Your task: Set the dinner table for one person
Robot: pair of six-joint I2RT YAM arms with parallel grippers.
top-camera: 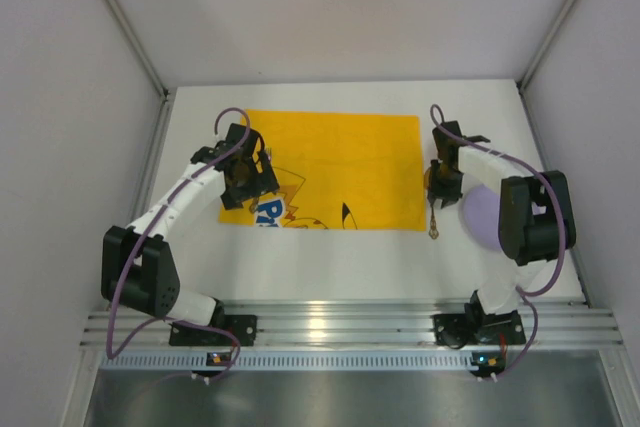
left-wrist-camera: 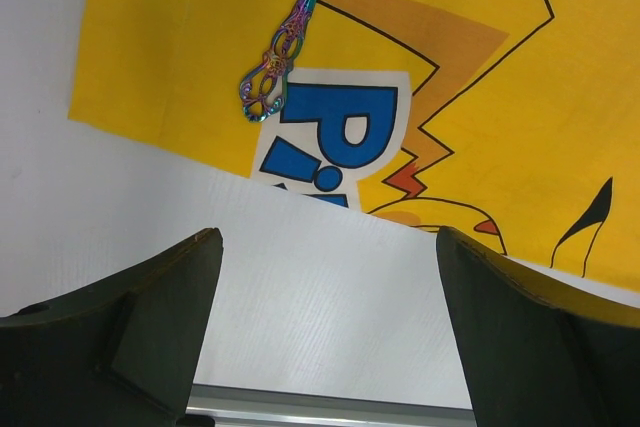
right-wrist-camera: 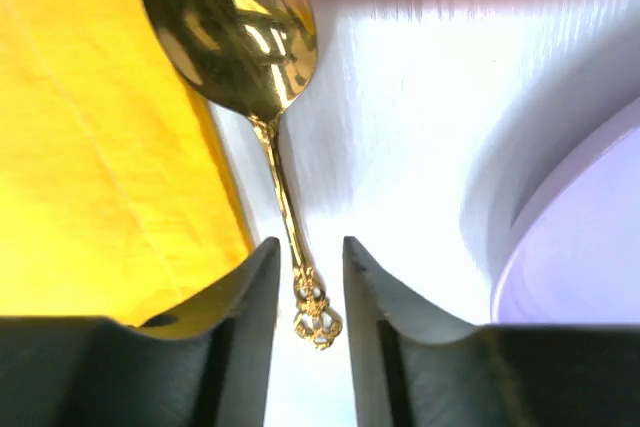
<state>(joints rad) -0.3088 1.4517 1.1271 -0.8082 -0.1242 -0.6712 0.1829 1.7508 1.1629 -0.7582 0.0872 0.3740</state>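
Observation:
The white dinner table (top-camera: 330, 272) carries a yellow cartoon-print cloth (top-camera: 340, 162). A gold spoon (top-camera: 434, 219) lies on the table just off the cloth's right edge. In the right wrist view the spoon (right-wrist-camera: 240, 47) has its ornate handle end between my right gripper's (right-wrist-camera: 310, 247) fingers, with a small gap on each side. My right gripper (top-camera: 440, 182) is narrowly open. My left gripper (top-camera: 248, 172) hovers over the cloth's near left corner, wide open and empty (left-wrist-camera: 328, 237). A rainbow-coloured utensil handle (left-wrist-camera: 285, 47) lies on the cloth (left-wrist-camera: 180, 47) ahead of it.
A lilac plate (top-camera: 480, 217) sits on the table right of the spoon, partly under my right arm, and shows in the right wrist view (right-wrist-camera: 590, 247). The ribbed aluminium rail (top-camera: 350, 325) runs along the near edge. Grey walls enclose the table's sides and back.

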